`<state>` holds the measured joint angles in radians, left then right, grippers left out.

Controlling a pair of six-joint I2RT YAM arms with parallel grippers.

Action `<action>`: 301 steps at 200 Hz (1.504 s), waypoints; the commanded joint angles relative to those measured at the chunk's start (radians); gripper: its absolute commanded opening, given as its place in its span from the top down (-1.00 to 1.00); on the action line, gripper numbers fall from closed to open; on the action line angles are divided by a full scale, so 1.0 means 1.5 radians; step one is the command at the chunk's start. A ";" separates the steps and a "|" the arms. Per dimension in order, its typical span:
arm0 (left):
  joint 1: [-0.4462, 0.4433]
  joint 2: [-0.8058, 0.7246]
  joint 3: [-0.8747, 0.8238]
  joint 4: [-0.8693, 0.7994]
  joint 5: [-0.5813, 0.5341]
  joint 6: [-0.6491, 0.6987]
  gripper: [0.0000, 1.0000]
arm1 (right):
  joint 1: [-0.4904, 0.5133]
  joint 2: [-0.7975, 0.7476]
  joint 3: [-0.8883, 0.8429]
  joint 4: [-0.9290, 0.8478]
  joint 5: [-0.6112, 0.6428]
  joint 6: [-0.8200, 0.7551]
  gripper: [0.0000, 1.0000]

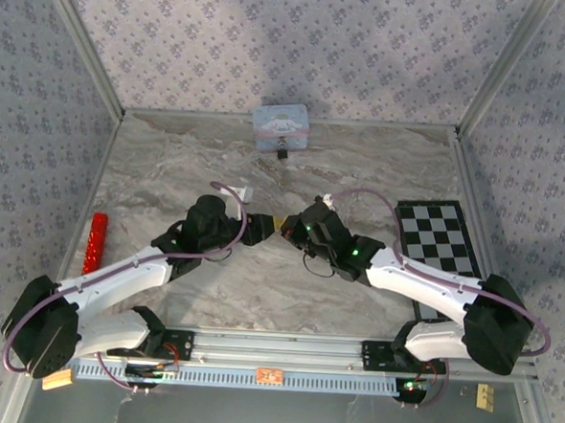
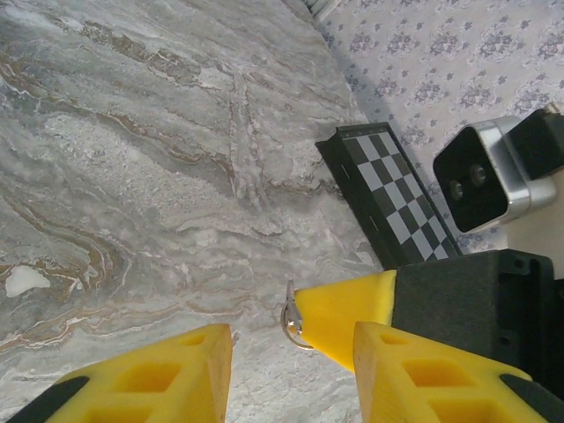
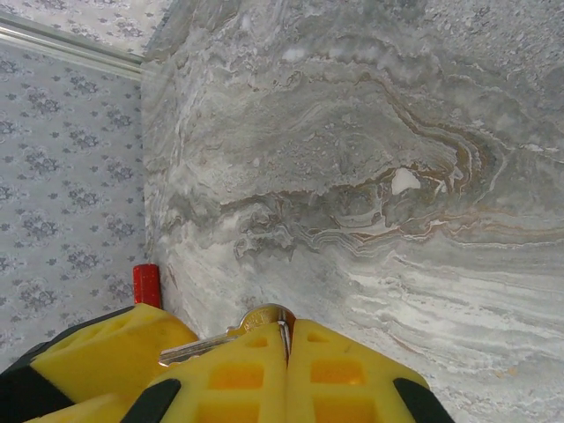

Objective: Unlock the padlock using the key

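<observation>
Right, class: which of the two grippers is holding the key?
The right gripper: its fingers are shut on the key, while the left gripper stands open.

Tin by the back wall, padlock just before it, chessboard right, tube left

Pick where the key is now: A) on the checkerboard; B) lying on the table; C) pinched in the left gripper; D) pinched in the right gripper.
D: the right wrist view shows the key sticking out between the shut yellow fingers of the right gripper.
</observation>
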<state>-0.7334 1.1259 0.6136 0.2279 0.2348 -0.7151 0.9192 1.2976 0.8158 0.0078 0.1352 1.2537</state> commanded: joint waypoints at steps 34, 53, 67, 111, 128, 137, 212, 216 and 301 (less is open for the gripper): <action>-0.004 0.007 0.033 0.000 -0.015 0.014 0.32 | 0.004 0.004 0.000 0.014 -0.004 0.010 1.00; -0.004 0.010 0.034 -0.003 -0.018 0.013 0.38 | 0.006 0.009 0.001 0.019 -0.009 0.010 1.00; -0.003 0.011 0.035 -0.003 -0.015 0.014 0.44 | 0.007 0.012 0.002 0.021 -0.011 0.010 1.00; -0.004 0.012 0.039 -0.012 -0.013 0.018 0.54 | 0.010 0.015 0.003 0.029 -0.013 0.006 1.00; -0.004 0.012 0.040 -0.014 -0.014 0.019 0.59 | 0.011 0.018 0.008 0.028 -0.016 0.004 1.00; -0.004 0.013 0.040 -0.014 -0.014 0.019 0.62 | 0.010 0.020 0.009 0.028 -0.018 0.003 1.00; -0.004 0.013 0.043 -0.021 -0.014 0.022 0.69 | 0.012 0.026 0.015 0.031 -0.024 -0.001 1.00; -0.004 0.013 0.044 -0.022 -0.014 0.022 0.69 | 0.012 0.026 0.015 0.030 -0.025 -0.001 1.00; -0.004 0.022 0.053 -0.033 -0.017 0.028 0.75 | 0.012 0.020 0.019 0.023 -0.023 -0.007 1.00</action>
<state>-0.7334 1.1519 0.6533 0.1818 0.2131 -0.6895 0.9302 1.3296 0.8162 0.0406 0.0975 1.2526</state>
